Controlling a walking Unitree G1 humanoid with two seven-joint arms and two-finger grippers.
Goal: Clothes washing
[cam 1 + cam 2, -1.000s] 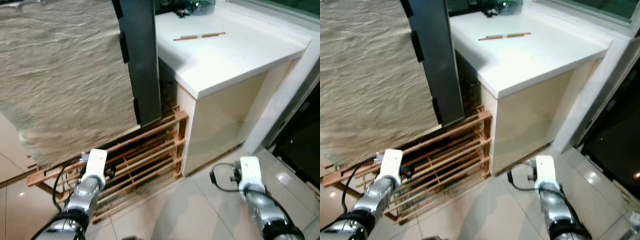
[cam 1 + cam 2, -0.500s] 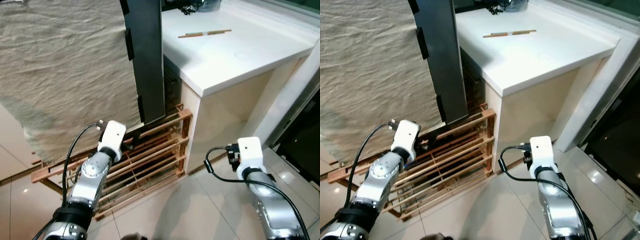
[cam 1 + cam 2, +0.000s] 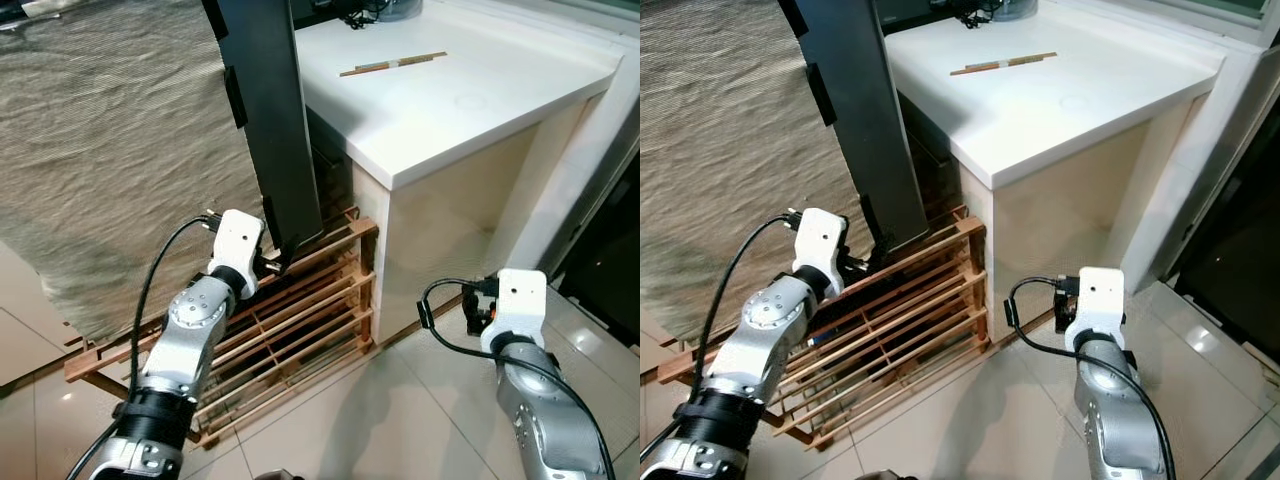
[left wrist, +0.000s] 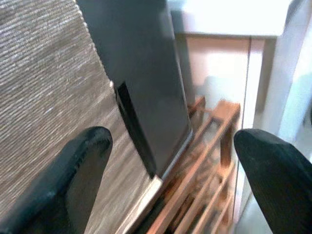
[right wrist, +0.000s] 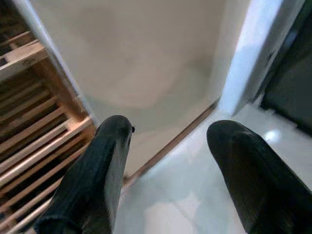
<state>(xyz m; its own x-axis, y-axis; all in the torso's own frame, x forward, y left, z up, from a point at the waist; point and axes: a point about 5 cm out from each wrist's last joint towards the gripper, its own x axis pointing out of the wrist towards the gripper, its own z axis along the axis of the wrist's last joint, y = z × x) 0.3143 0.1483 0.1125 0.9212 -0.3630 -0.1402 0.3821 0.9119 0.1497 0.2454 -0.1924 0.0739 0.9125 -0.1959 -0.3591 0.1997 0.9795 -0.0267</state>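
A large beige cloth (image 3: 120,170) lies spread on a table top at the left, above a low wooden slatted rack (image 3: 300,300). The dark bare edge of the table top shows beside the cloth, above the rack. My left gripper (image 4: 170,161) is raised close to the table top's near corner; its fingers (image 4: 73,180) are open with nothing between them. My right gripper (image 5: 168,170) hovers low in front of the white cabinet's side wall, open and holding nothing. The right wrist (image 3: 520,295) is seen from above over the floor.
A white counter (image 3: 470,100) stands to the right of the rack, with a thin wooden stick (image 3: 392,64) lying on it. A white post and a dark doorway (image 3: 615,240) are at the far right. Glossy floor tiles (image 3: 400,420) lie in front.
My left arm has risen and reached forward toward the dark table top's near corner. The right arm has lifted a little. The camera has shifted slightly.
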